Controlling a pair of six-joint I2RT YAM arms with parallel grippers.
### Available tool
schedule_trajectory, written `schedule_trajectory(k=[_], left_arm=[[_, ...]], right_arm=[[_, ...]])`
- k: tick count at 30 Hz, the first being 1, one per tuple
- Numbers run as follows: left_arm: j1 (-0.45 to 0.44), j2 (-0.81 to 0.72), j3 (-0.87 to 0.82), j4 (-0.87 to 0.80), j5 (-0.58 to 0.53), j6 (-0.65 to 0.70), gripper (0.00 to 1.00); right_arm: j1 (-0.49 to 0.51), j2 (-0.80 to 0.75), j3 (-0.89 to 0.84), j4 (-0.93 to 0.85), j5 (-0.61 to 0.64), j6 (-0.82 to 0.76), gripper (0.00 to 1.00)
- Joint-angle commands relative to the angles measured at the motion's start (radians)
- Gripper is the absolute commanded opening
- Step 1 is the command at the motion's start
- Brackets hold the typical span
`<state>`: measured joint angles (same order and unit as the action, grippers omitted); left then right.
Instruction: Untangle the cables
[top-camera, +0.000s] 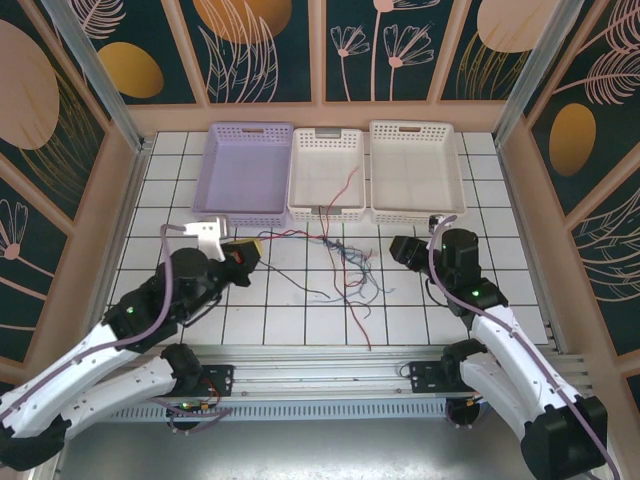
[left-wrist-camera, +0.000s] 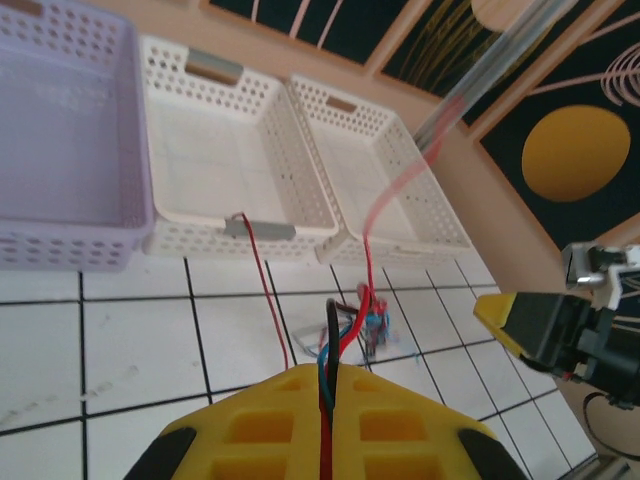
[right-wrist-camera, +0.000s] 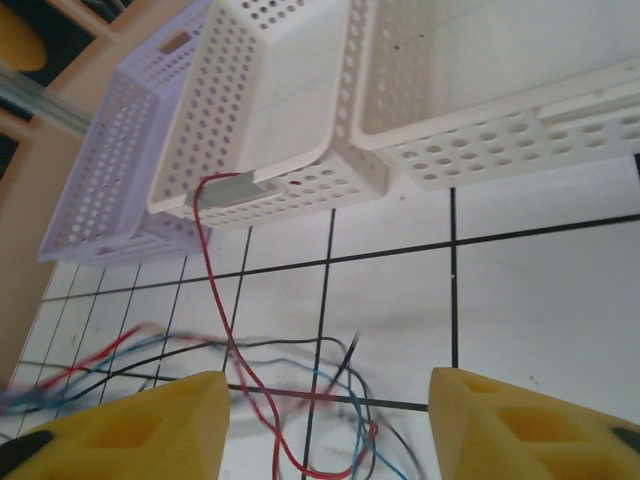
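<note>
**Two arms at a cable tangle on a tiled surface**

Top view. The cables (top-camera: 345, 268), thin red, blue and dark strands, lie in a loose tangle on the white tiled surface (top-camera: 500, 290). The tangle sits between the two arms, just in front of the middle white basket (top-camera: 326, 170). A purple basket (top-camera: 247, 165) stands to the left of that basket and a right white basket (top-camera: 415, 165) to its right, all three in one row along the far side. One long red strand trails from the tangle toward the near edge of the surface.

Left arm. The left end effector (top-camera: 252, 248) sits at the left side of the tangle. In the left wrist view its yellow fingers (left-wrist-camera: 250, 425) are pressed together and clamp the cables: a dark, a blue and a red strand pass through the seam between them. Beyond the fingers a red cable (left-wrist-camera: 261, 280) runs across the tiles up to the near rim of the middle white basket.

Right arm. The right end effector (top-camera: 400, 246) sits at the right side of the tangle. In the right wrist view its yellow fingers (right-wrist-camera: 140, 425) stand wide apart, and loops of red, blue and dark strand lie on the tiles under the gap. Blurred strands pass close to the left-hand finger; whether they touch it cannot be told.
</note>
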<state>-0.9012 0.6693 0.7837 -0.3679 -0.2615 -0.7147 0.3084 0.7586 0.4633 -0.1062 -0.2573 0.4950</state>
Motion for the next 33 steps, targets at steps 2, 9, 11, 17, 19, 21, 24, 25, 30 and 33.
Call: schedule_trajectory(k=[2,9,11,17,19,21,24,25,30,33], left_arm=[[0.005,0.047,-0.062,0.187,0.098,-0.049,0.00],[0.004,0.135,-0.077,0.255,0.257,0.010,0.00],[0.004,0.148,-0.078,0.250,0.266,0.017,0.00],[0.005,0.144,-0.091,0.314,0.330,-0.021,0.00],[0.004,0.136,-0.084,0.326,0.351,-0.025,0.00],[0.005,0.132,-0.081,0.331,0.379,-0.020,0.00],[0.004,0.133,-0.071,0.305,0.391,-0.003,0.00],[0.005,0.133,-0.071,0.292,0.389,0.003,0.00],[0.005,0.120,-0.101,0.267,0.394,0.010,0.00],[0.005,0.125,-0.108,0.249,0.397,0.018,0.00]], right_arm=[[0.026,0.000,-0.006,0.059,-0.135,-0.021,0.58],[0.251,0.070,0.019,0.199,-0.043,-0.037,0.58],[0.287,0.119,0.044,0.240,-0.061,-0.046,0.58],[0.413,0.327,0.145,0.248,0.088,-0.132,0.57],[0.435,0.388,0.167,0.249,0.148,-0.157,0.56],[0.442,0.424,0.175,0.263,0.204,-0.178,0.56],[0.442,0.442,0.187,0.264,0.268,-0.171,0.55],[0.436,0.440,0.190,0.262,0.268,-0.155,0.55],[0.398,0.390,0.160,0.278,0.181,-0.048,0.55],[0.345,0.339,0.122,0.298,0.093,0.049,0.55]])
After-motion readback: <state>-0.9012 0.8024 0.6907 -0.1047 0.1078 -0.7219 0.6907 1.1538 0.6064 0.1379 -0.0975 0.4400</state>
